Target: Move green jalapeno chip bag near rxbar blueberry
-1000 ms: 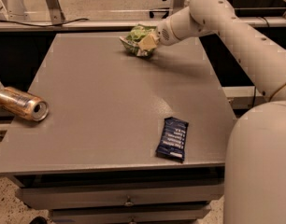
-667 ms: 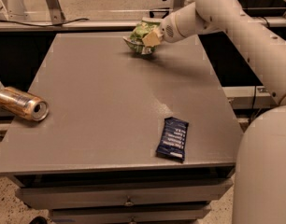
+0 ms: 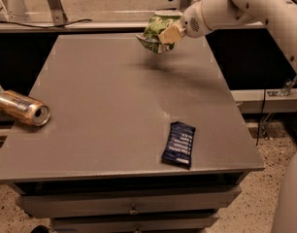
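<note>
"Lifted now, see? A second ago the chip bag [image 3: 151, 33] sat on the far edge of the counter [image 3: 109, 110]. It's hanging clear of the top, a touch higher and further right, with its shadow [image 3: 160, 66] on the grey surface below."

"And the tool [image 3: 169, 34]?"

"Pinching the bag's right side, fingers pressed onto the crumpled green foil. It comes in from the right at the end of the white arm [image 3: 221, 6], over the far right part of the counter."

"Where's the bar [image 3: 178, 143]?"

"Down at the near right corner, lying flat. It's dark blue with white print, its long side runs roughly front to back, and it's close to the front edge. It's well apart from the bag, with most of the counter's depth between them."

"Anything else up there?"

"One gold can [image 3: 23, 108] on its side at the left edge, open mouth turned toward the middle, partly hanging over the edge. It touches neither the bag nor the bar."

"Below?"

"Drawers [image 3: 134, 200] under the top, closed."
</note>
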Available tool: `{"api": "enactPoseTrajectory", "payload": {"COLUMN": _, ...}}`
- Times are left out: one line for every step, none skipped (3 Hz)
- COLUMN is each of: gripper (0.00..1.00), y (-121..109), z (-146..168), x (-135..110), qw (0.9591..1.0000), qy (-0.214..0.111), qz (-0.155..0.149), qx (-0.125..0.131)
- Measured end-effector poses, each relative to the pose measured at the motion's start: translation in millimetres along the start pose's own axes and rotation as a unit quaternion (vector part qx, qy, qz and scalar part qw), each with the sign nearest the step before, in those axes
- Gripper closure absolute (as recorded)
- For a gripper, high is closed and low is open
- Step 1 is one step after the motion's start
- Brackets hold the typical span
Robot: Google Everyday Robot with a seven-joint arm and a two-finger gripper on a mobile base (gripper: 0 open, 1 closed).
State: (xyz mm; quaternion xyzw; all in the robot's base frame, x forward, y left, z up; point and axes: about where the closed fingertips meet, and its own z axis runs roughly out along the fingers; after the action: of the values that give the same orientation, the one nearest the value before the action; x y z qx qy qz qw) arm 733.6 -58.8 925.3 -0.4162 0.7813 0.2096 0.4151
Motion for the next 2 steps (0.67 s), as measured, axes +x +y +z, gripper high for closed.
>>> {"api": "enactPoseTrajectory", "payload": {"gripper": 1.00, "y": 27.7, "z": -42.1, "x": 19.9, "qw": 0.9995, "qy": 0.011, "qz": -0.013, "qx": -0.026}}
{"api": "enactPoseTrajectory", "payload": {"gripper": 1.00, "y": 55.9, "z": -79.6, "x": 56.7, "qw": 0.9981, "qy": 0.031, "qz": -0.011, "qx": -0.052}}
